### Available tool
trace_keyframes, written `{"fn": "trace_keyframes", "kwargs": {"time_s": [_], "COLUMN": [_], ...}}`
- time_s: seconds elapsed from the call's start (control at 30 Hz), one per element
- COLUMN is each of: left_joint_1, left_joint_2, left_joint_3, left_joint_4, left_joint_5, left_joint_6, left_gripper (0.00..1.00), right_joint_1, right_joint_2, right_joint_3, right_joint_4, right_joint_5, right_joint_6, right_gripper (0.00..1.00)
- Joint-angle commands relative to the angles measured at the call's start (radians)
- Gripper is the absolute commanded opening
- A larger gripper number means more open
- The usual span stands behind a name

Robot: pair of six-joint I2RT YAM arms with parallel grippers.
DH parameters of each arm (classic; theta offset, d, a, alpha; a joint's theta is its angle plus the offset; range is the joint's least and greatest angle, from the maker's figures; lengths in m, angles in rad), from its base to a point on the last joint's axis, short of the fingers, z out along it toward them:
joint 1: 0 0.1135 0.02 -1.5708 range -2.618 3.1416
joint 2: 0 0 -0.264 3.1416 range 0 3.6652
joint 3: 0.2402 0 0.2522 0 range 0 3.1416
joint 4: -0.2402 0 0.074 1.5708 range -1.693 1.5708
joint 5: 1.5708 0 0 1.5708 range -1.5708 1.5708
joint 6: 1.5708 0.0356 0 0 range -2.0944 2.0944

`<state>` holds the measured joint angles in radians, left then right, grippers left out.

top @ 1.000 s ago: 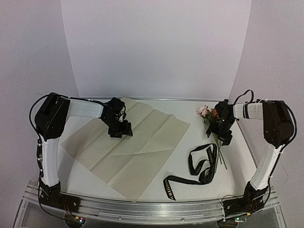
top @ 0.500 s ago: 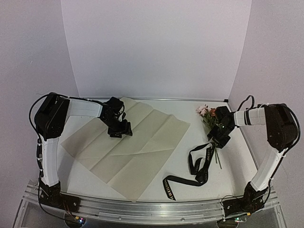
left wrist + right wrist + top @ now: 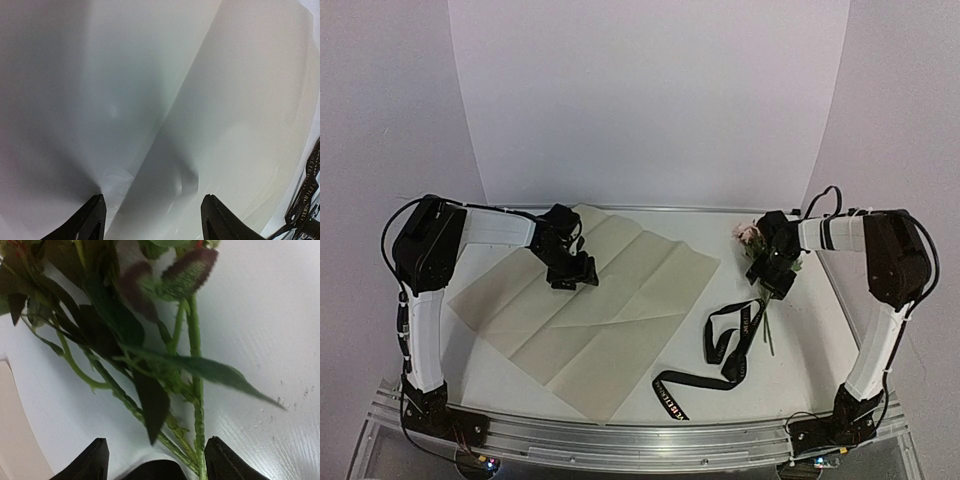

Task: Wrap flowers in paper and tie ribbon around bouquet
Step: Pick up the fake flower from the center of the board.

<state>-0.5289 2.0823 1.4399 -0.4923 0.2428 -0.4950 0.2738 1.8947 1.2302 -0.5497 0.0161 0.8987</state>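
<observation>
The paper [image 3: 590, 310], a large tan sheet crossed by fold creases, is spread flat on the left of the counter [image 3: 800, 370]. The flowers [image 3: 752, 236], with thin green stems and pink and cream blooms, are seen at the far right. The black, lettered ribbon [image 3: 725, 345] is looped just beside the stems.

I work on a white surface [image 3: 800, 370], matte, with a faint wood grain and a few dark specks showing close up from my right wrist. A plain white backdrop panel [image 3: 650, 100] stands upright along its far edge. Pale lavender-grey walls rise on the left [image 3: 380, 100] and on the right [image 3: 910, 90]. A ribbed aluminium rail [image 3: 640, 440] runs along the near edge. The light is soft and even, and the shadows are weak.
</observation>
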Motion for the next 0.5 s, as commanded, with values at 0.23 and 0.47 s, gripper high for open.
{"fn": "trace_keyframes", "kwargs": {"time_s": [0.23, 0.47], "left_joint_1": [0.009, 0.009], "left_joint_2": [-0.031, -0.031], "left_joint_3": [0.030, 0.036], "left_joint_4": [-0.009, -0.003], "left_joint_5": [0.004, 0.019], "left_joint_6": [0.006, -0.001], "left_gripper": [0.68, 0.68], "right_joint_1": [-0.001, 0.003], "right_joint_2": [0.079, 0.051], "right_joint_3": [0.034, 0.003], "right_joint_4": [-0.082, -0.085], "right_joint_5": [0.048, 0.074], "right_joint_6": [-0.011, -0.038], "right_gripper": [0.55, 0.28]}}
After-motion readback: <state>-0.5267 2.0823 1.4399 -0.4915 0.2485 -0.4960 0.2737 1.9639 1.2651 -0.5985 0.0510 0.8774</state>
